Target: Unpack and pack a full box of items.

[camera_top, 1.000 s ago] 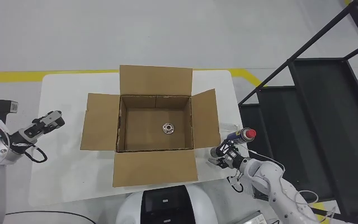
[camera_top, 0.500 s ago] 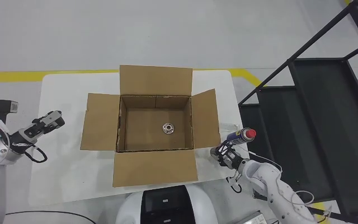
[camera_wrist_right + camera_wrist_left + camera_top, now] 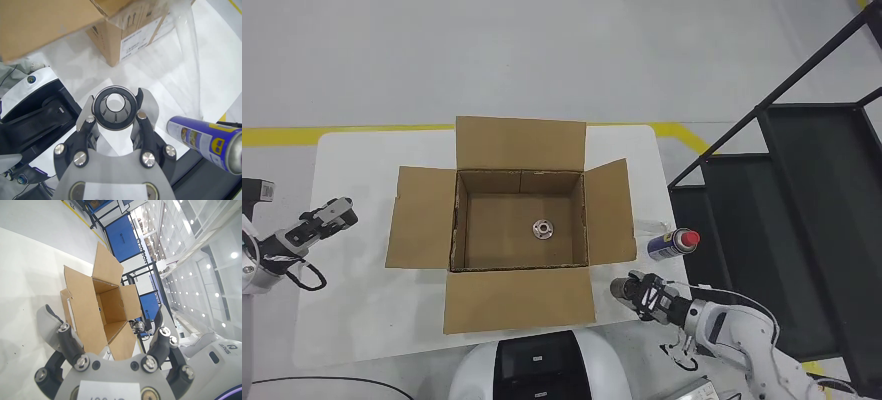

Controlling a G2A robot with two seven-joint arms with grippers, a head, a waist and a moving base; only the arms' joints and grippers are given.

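I held the right gripper [image 3: 115, 100] clamped on a black ring [image 3: 98, 115] just off the box's [image 3: 422, 232] near right corner, low by the flap, ready, I judged, to lift over the wall. The can [image 3: 673, 242] lay beside the right flap, and a second ring [image 3: 541, 229] sat inside. The left gripper [image 3: 330, 217] hung spread wide and empty, well off the left flap, clear of that approach.
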